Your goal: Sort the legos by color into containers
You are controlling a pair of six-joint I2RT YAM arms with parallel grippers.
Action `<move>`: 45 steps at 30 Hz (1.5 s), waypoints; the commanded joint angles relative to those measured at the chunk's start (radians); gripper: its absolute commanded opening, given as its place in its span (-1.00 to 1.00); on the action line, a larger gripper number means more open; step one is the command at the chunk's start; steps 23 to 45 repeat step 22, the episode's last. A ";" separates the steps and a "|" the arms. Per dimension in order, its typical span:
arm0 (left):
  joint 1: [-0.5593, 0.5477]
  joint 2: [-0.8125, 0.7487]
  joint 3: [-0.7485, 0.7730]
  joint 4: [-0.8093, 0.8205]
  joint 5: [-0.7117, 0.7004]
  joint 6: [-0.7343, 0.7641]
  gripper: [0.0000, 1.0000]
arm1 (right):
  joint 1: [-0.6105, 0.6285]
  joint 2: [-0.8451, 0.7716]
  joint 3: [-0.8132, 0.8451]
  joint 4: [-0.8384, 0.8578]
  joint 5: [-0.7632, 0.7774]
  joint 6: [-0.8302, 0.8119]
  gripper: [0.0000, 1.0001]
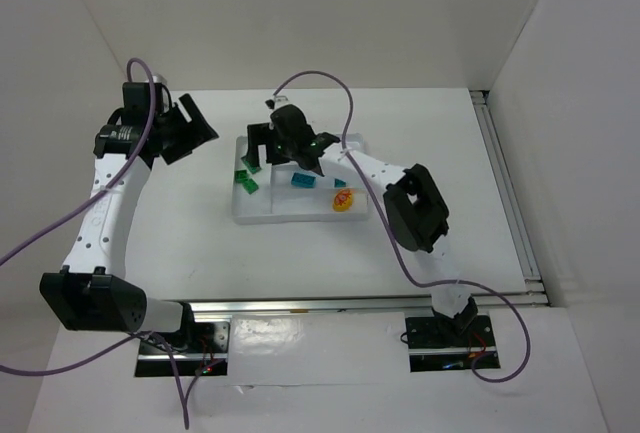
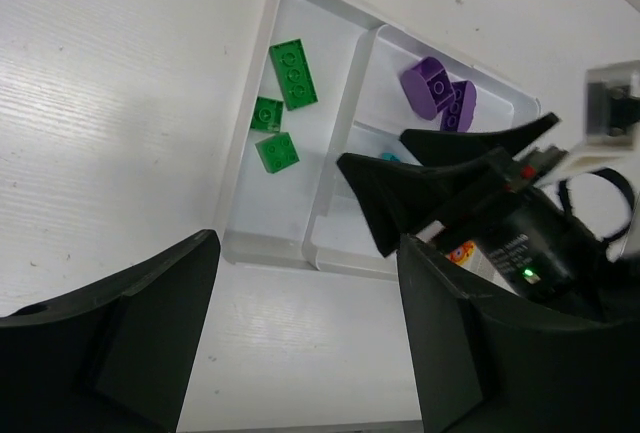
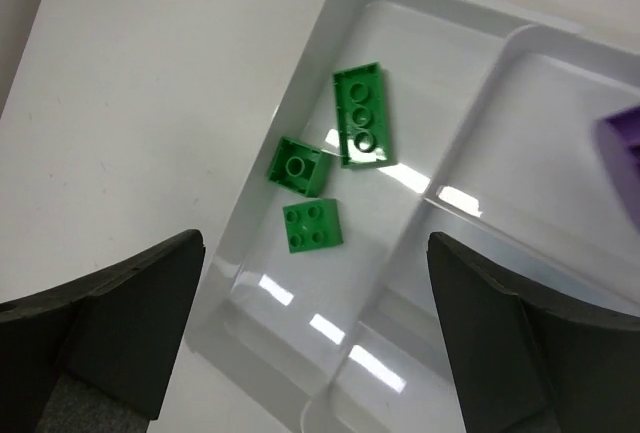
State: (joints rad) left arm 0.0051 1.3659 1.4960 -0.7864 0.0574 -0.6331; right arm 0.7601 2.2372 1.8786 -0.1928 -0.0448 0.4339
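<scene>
The white tray (image 1: 255, 215) lies mid-table. Three green legos (image 3: 362, 115) lie in its left section, also seen in the left wrist view (image 2: 292, 73) and the top view (image 1: 245, 181). Two purple legos (image 2: 437, 88) lie in a far section. A cyan lego (image 1: 303, 181) and a yellow-and-red piece (image 1: 343, 199) lie in sections further right. My right gripper (image 1: 262, 158) is open and empty above the tray, over the green section (image 3: 315, 253). My left gripper (image 1: 195, 131) is open and empty over bare table left of the tray (image 2: 305, 253).
The right arm (image 1: 415, 208) reaches across the tray's right end and hides part of it. White walls enclose the table on the left, back and right. A metal rail (image 1: 510, 193) runs along the right edge.
</scene>
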 commanded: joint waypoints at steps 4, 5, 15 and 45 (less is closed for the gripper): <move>0.006 -0.030 0.029 0.006 0.053 0.009 0.67 | -0.083 -0.344 -0.156 -0.089 0.328 -0.020 1.00; 0.006 -0.030 0.029 0.006 0.053 0.018 0.67 | -0.102 -0.422 -0.212 -0.140 0.374 -0.008 1.00; 0.006 -0.076 0.004 0.048 0.119 0.070 0.63 | -0.373 -0.997 -0.637 -0.402 0.738 0.023 1.00; 0.015 -0.076 -0.016 0.078 0.151 0.079 0.67 | -0.452 -1.217 -0.812 -0.537 0.774 0.078 0.94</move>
